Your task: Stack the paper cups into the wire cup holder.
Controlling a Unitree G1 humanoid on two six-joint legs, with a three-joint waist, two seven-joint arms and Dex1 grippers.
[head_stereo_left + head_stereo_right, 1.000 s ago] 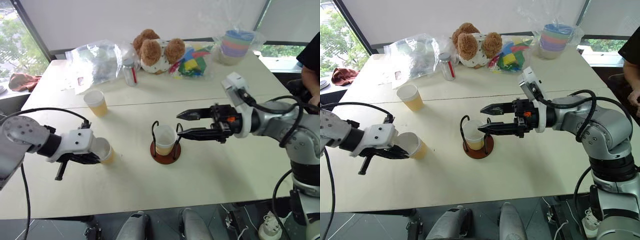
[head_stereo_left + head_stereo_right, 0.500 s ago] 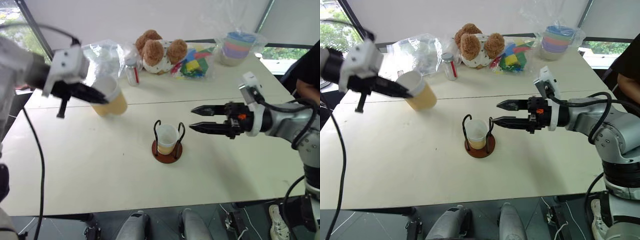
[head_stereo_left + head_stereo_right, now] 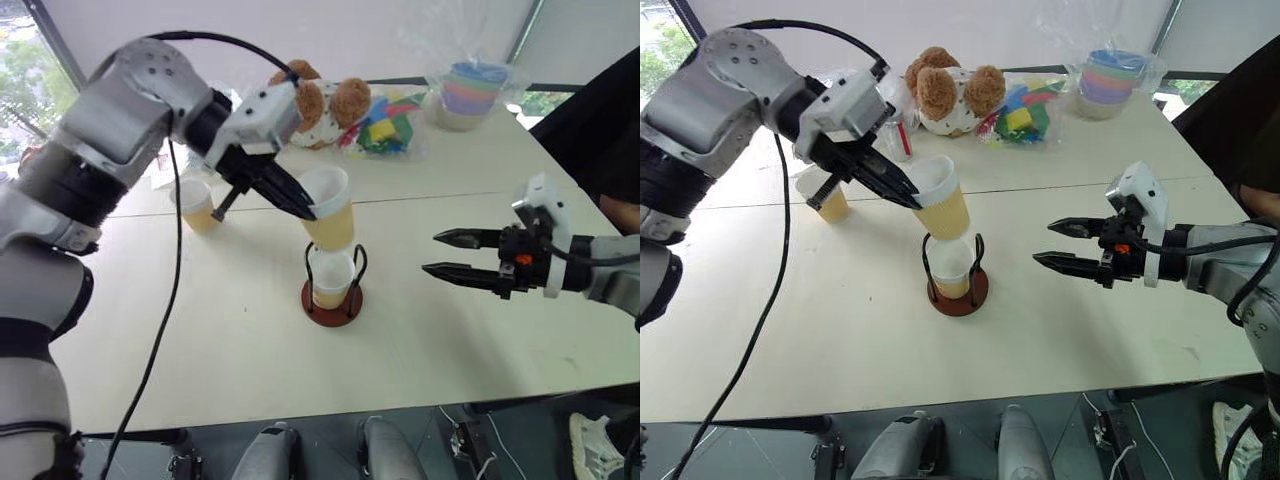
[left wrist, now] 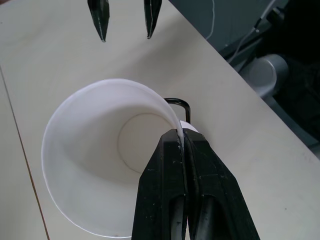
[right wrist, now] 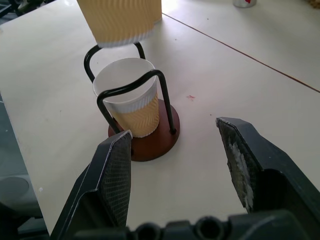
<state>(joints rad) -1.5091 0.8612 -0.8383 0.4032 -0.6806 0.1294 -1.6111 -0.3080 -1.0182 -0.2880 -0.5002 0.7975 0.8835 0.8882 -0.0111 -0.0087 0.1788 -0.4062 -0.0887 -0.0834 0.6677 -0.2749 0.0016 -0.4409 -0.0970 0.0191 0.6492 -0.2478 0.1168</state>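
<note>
My left gripper (image 3: 305,208) is shut on the rim of a paper cup (image 3: 332,212). It holds that cup tilted in the air just above the wire cup holder (image 3: 333,305). In the left wrist view its fingers (image 4: 170,165) pinch the white rim, with the holder's wire loop (image 4: 178,103) showing past it. A second paper cup (image 5: 131,100) stands inside the holder's black loops on the reddish-brown base. A third cup (image 3: 197,206) stands on the table at the left, partly behind my left arm. My right gripper (image 3: 432,252) hangs open and empty to the right of the holder.
At the table's far side lie a brown teddy bear (image 3: 315,100), coloured blocks (image 3: 385,122), a bagged stack of pastel bowls (image 3: 470,92) and a small bottle (image 3: 902,138). A person in a dark sleeve (image 3: 600,130) stands at the right edge.
My left gripper has carried its cup up from the table's left side and rightward to above the holder. My right gripper has drawn back to the right, staying open.
</note>
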